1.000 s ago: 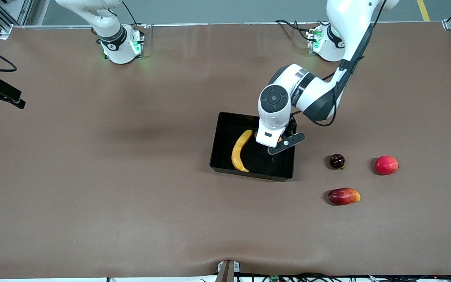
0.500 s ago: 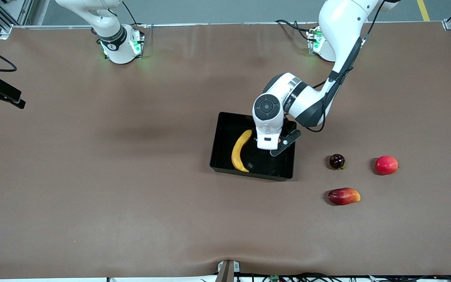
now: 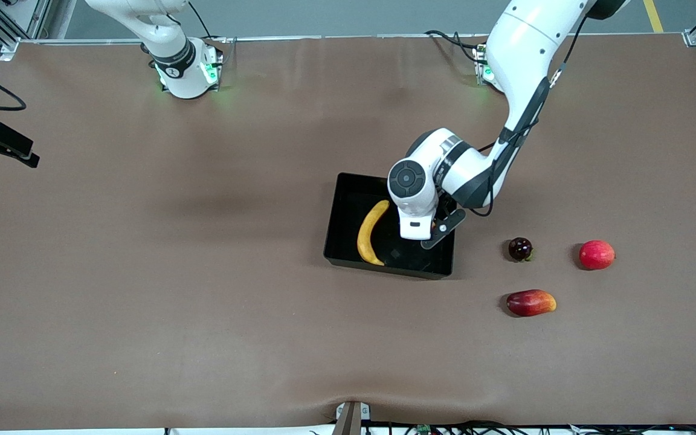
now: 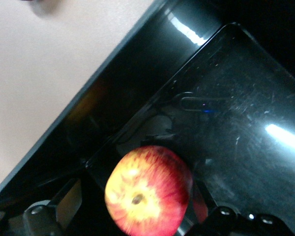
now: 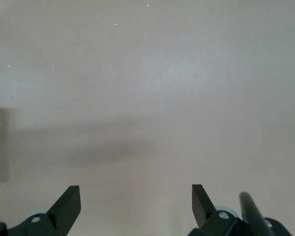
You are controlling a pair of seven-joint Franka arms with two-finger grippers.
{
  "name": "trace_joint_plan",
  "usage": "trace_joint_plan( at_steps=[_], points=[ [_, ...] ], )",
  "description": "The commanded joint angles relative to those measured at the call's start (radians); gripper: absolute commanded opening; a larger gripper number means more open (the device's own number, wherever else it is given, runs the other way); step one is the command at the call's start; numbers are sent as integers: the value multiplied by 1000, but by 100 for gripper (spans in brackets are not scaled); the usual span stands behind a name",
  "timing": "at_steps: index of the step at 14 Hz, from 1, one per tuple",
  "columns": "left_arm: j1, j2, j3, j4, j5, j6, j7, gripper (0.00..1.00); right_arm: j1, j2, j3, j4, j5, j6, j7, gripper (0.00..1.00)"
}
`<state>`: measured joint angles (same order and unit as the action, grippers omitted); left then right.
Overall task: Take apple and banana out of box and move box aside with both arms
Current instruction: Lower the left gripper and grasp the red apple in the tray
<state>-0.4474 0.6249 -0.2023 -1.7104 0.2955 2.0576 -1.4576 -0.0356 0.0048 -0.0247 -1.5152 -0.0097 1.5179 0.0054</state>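
Observation:
The black box (image 3: 337,241) stands mid-table with the yellow banana (image 3: 370,232) lying in it. My left gripper (image 3: 429,232) is down inside the box at the end toward the left arm. In the left wrist view the red apple with yellow patches (image 4: 147,191) sits between the left gripper's (image 4: 136,209) spread fingers, dimple up, close to the box wall (image 4: 137,83). There is a gap between one finger (image 4: 69,206) and the apple. The wrist hides the apple in the front view. My right gripper (image 5: 136,196) is open and empty over bare table.
Three more fruits lie on the table toward the left arm's end: a dark round one (image 3: 520,248), a red round one (image 3: 596,254), and a red-yellow mango (image 3: 530,302) nearer the front camera. My right gripper juts in at the right arm's end.
My left arm has lowered its gripper down into the box. The banana, the box and the other fruits have not moved.

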Motion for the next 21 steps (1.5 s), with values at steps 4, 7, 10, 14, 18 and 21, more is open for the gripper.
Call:
trace_joint_plan(
  at_steps=[4, 7, 10, 14, 18, 21],
  points=[
    [9, 44, -2, 0, 28, 72, -63, 88, -23, -3, 17, 3, -9, -2, 4, 100],
    [24, 44, -6, 11, 8, 75, -44, 7, -23, -3, 17, 3, -9, -4, 4, 100],
    [24, 26, -9, 31, 2, 67, -3, 0, -21, -3, 17, 3, -9, -2, 4, 100],
    [30, -88, -22, 41, -1, 15, 143, 0, -21, -3, 17, 3, -9, -2, 4, 100],
    [85, -162, -26, 165, -107, -135, 345, 0, -20, -3, 17, 4, -9, -2, 4, 100],
    [200, -185, -26, 228, -119, -212, 579, 0, -21, -3, 17, 3, -9, -2, 4, 100]
  ],
)
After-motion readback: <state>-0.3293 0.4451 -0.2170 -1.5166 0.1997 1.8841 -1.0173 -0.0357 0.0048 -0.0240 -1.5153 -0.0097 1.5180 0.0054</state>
